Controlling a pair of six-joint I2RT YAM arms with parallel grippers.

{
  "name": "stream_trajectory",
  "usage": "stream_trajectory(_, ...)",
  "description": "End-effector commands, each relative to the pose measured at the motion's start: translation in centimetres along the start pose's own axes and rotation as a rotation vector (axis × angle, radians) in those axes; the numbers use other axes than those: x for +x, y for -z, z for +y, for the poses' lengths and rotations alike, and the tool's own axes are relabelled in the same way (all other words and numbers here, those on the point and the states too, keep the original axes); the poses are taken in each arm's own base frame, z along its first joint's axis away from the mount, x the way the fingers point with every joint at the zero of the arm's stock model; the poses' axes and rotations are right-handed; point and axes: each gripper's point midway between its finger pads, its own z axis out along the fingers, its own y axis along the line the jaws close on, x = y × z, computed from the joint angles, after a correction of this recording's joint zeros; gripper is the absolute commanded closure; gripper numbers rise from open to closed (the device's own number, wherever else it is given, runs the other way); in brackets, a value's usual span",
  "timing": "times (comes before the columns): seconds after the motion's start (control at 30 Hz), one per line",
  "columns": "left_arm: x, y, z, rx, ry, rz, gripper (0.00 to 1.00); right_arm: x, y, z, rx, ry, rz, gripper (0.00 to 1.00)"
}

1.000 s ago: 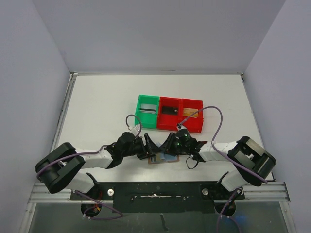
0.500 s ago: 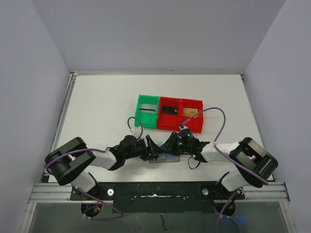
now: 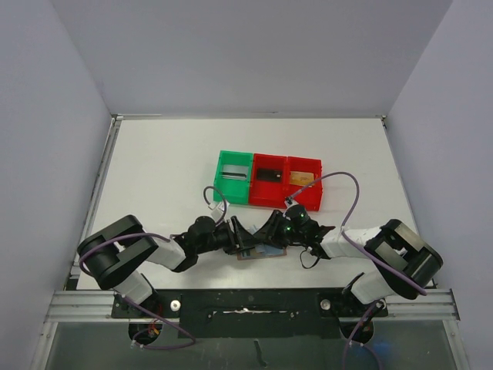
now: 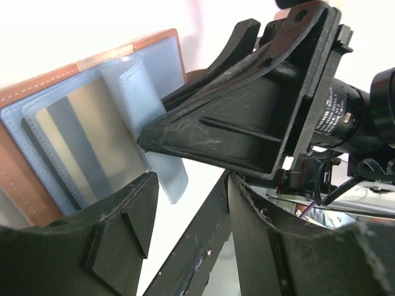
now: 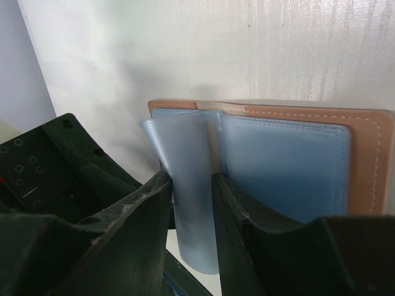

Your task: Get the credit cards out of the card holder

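Card holder (image 4: 37, 105) lay open, with a striped gold card (image 4: 92, 145) seated in its pale blue pocket. Right gripper (image 4: 154, 132) pinched the clear blue flap (image 4: 171, 179). Left gripper (image 4: 192, 200) fingers stood apart, gripping nothing.

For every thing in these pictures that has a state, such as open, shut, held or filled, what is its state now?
right gripper: shut on the inner pocket.
left gripper: open, holding nothing.
card holder: open, lying flat.
inner pocket: lifted up, pinched.
card: tucked in its sleeve.
green bin: holds a pale item.
middle red bin: holds a dark item.
right red bin: holds a tan item.
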Motion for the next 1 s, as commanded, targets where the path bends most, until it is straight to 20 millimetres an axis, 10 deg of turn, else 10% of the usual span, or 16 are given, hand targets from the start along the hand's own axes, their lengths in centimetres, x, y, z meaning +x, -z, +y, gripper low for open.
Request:
stream_trajectory(0.0,0.2,0.5,-0.3,0.026,-0.032,-0.005,0.53,-0.4,0.2,1.0,-0.051,0.016,-0.008,0.67)
stream_trajectory(0.97,0.8,-0.7,1.2,-0.080,-0.117,0.076,0.64,-0.6,0.6,0.4,-0.019,0.040,-0.007,0.69)
